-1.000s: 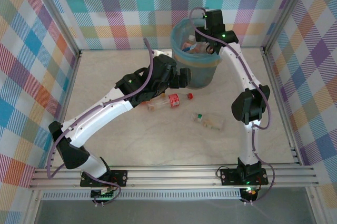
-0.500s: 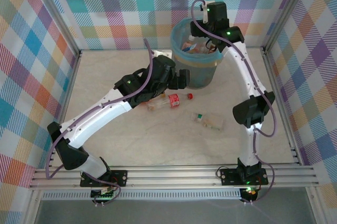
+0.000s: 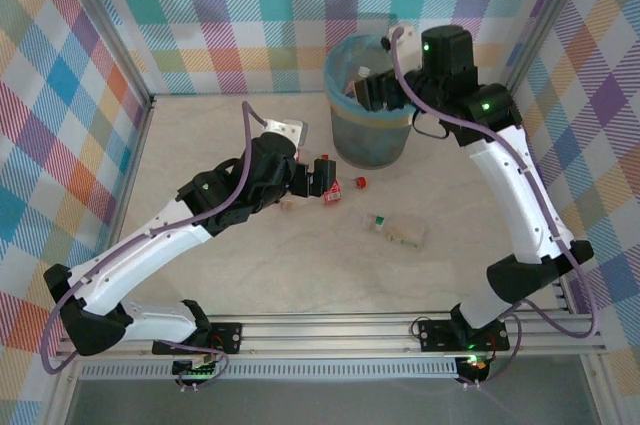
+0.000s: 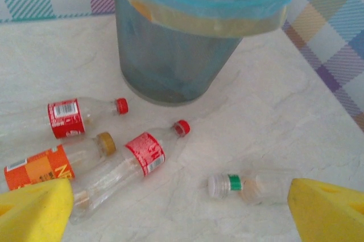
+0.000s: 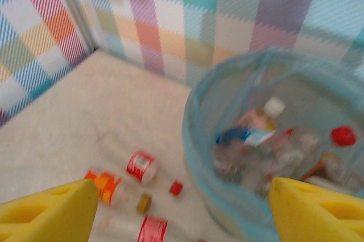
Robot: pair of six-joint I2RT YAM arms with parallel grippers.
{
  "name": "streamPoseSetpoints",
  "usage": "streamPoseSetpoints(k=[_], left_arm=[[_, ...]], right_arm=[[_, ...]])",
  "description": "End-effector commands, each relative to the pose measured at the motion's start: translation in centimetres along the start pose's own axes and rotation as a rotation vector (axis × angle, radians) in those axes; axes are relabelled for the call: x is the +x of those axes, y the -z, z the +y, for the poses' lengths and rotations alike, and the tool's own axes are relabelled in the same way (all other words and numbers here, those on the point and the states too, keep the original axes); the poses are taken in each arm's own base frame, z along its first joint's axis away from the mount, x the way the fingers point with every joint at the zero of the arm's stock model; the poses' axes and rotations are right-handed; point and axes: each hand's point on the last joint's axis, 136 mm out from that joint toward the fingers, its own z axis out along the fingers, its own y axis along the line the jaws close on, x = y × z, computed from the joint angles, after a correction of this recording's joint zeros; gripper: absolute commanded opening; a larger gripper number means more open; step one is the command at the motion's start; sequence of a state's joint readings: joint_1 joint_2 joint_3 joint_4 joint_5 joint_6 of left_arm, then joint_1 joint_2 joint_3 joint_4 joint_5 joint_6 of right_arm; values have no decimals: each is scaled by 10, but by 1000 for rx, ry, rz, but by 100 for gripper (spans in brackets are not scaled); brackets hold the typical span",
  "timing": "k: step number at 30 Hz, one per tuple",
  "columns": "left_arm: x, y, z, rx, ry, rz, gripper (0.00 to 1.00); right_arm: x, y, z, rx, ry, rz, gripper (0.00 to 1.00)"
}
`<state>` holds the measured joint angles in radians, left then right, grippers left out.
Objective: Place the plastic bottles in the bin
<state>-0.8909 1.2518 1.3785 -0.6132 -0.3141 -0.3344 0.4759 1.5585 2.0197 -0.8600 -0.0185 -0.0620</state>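
Plastic this thin looks light, crushable and slick; four bottles [image 4: 136,159] lie ahead between the spread fingers of the left gripper [image 4: 181,196], bin [image 4: 170,54] beyond. I'd pinch mid-label. The right gripper [image 5: 183,196], spread too, holds nothing over the bin.

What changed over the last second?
The left claw backed off the bin toward near-left, open above the loose bottles. The right claw stays over the bin, open, its elbow swung out right. Bin and bottles unmoved.
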Motion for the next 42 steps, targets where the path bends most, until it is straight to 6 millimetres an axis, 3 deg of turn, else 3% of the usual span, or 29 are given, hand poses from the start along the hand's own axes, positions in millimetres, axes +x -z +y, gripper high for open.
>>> streamPoseSetpoints(k=[1, 10, 19, 29, 35, 42], left_arm=[[9, 7, 7, 20, -25, 6, 97], [50, 15, 10, 109, -61, 51, 96], [107, -6, 2, 187, -113, 152, 96], [173, -40, 5, 213, -116, 251, 97], [187, -53, 3, 234, -122, 256, 99], [198, -58, 8, 220, -129, 272, 100]], right_arm=[[55, 5, 6, -29, 28, 164, 80], [147, 38, 21, -84, -33, 367, 78], [227, 38, 34, -180, 79, 495, 77], [303, -1, 35, -244, 303, 702, 83], [335, -30, 22, -211, 357, 817, 85], [357, -64, 13, -154, 378, 848, 85]])
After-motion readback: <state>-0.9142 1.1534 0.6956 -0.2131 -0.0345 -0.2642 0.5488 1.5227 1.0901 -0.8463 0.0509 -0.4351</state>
